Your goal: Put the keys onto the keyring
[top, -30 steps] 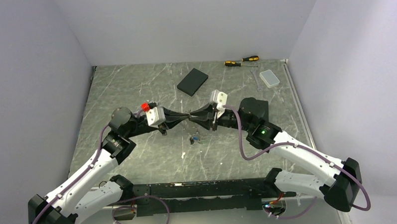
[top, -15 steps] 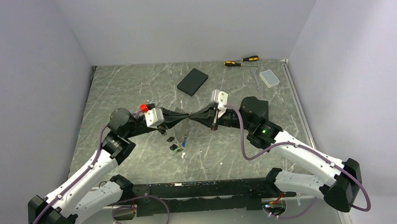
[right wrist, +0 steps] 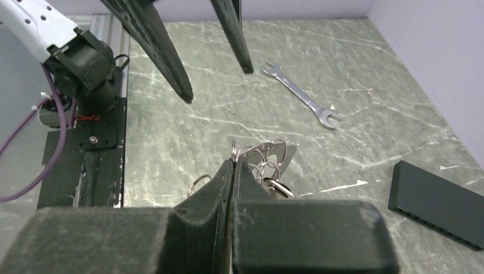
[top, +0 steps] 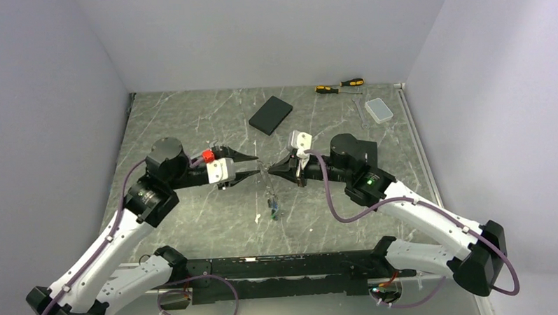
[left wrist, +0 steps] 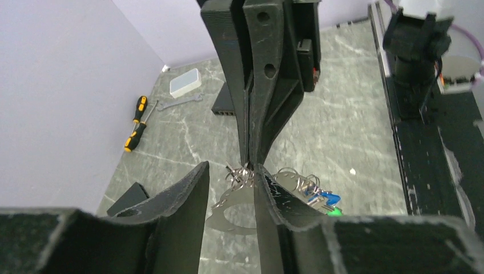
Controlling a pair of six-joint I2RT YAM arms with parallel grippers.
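The keyring (left wrist: pixel 246 173) is a bunch of thin silver loops, and my right gripper (top: pixel 268 169) is shut on it above the table's middle. In the right wrist view the right gripper (right wrist: pixel 233 165) pinches the keyring (right wrist: pixel 263 155) at its tips. The keys (top: pixel 272 203) dangle below it; blue and green heads of the keys (left wrist: pixel 325 200) show in the left wrist view. My left gripper (top: pixel 256 166) faces the right one and stands open, its fingers (left wrist: pixel 188 200) on either side of the loops without clamping them.
At the back lie a black block (top: pixel 270 114), two orange-handled screwdrivers (top: pixel 339 86), a silver wrench (top: pixel 359 111) and a clear box (top: pixel 380 110). A small white speck (top: pixel 256 219) sits on the table below the keys.
My left gripper has opened and let go of the keyring, and its arm has drawn back a little. The right gripper closed on the keyring. The hanging keys swung left, then back.
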